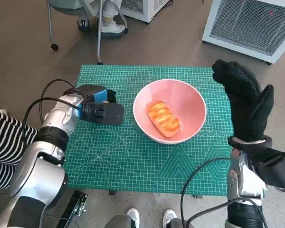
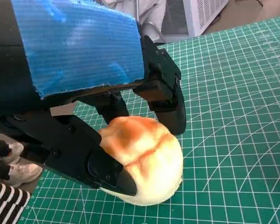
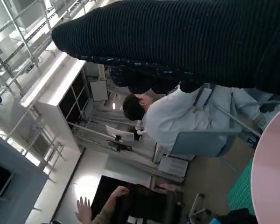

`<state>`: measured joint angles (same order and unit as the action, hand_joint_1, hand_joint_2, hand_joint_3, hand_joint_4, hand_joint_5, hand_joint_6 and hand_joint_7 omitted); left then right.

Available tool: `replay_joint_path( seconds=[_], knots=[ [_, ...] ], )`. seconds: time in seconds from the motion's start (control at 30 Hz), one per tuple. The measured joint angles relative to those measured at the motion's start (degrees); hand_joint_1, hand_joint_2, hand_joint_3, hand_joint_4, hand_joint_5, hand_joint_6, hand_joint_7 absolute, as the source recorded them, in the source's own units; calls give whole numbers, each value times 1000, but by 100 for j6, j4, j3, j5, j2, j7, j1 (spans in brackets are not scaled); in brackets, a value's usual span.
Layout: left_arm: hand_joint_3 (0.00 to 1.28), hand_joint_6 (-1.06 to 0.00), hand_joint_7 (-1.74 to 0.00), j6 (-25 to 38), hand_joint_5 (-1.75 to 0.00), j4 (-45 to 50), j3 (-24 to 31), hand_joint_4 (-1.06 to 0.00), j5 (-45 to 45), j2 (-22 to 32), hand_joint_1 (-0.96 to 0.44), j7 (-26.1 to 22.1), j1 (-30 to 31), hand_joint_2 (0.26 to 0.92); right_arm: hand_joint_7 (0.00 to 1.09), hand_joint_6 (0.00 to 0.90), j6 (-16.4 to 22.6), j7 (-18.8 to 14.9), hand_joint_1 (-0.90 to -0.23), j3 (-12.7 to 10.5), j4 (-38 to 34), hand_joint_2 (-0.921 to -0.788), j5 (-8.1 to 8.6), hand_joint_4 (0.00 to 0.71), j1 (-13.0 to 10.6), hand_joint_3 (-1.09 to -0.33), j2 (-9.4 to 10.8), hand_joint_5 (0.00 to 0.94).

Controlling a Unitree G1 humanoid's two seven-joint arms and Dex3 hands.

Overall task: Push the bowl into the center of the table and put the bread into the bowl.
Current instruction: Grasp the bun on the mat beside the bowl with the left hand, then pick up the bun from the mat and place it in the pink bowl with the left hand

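Head view: the pink bowl sits between the hands on the bench and holds a glazed bread. The left hand rests low beside the bowl. The right hand is raised, fingers extended, holding nothing.

Left wrist view: the left hand's fingers clasp a second bread roll lying on the green mat.

Right wrist view: the bowl's rim lies just beside the glove. A person sits beyond.

My left hand is black with blue tape across its back; my right hand wears a black knitted glove. Both forearms are pale silver, trailing black cables.
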<state>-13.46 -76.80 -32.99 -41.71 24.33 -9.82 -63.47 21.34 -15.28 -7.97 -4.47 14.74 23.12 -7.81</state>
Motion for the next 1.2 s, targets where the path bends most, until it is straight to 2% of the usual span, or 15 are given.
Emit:
replay_joint_path(
  seconds=[0.37, 0.87, 1.2],
  knots=[
    [57, -633, -1123, 1, -1182, -37, 1, -701, -9, 16, 1, 36, 0, 920, 397, 124, 29, 6, -710, 0, -34, -921, -58, 193, 0, -665, 5, 0],
    [55, -621, -1157, -58, -1145, -37, 56, -715, 7, 79, 1, 52, -1, 920, 397, 124, 30, 6, -712, 5, -34, -921, -61, 194, 0, -663, 19, 0],
    [46, -604, -1156, -335, -1116, 146, 456, -756, 324, 324, 1, 35, -79, 920, 395, 123, 42, 4, -714, 2, -42, -921, -40, 194, 0, -664, 19, 0]
  ],
)
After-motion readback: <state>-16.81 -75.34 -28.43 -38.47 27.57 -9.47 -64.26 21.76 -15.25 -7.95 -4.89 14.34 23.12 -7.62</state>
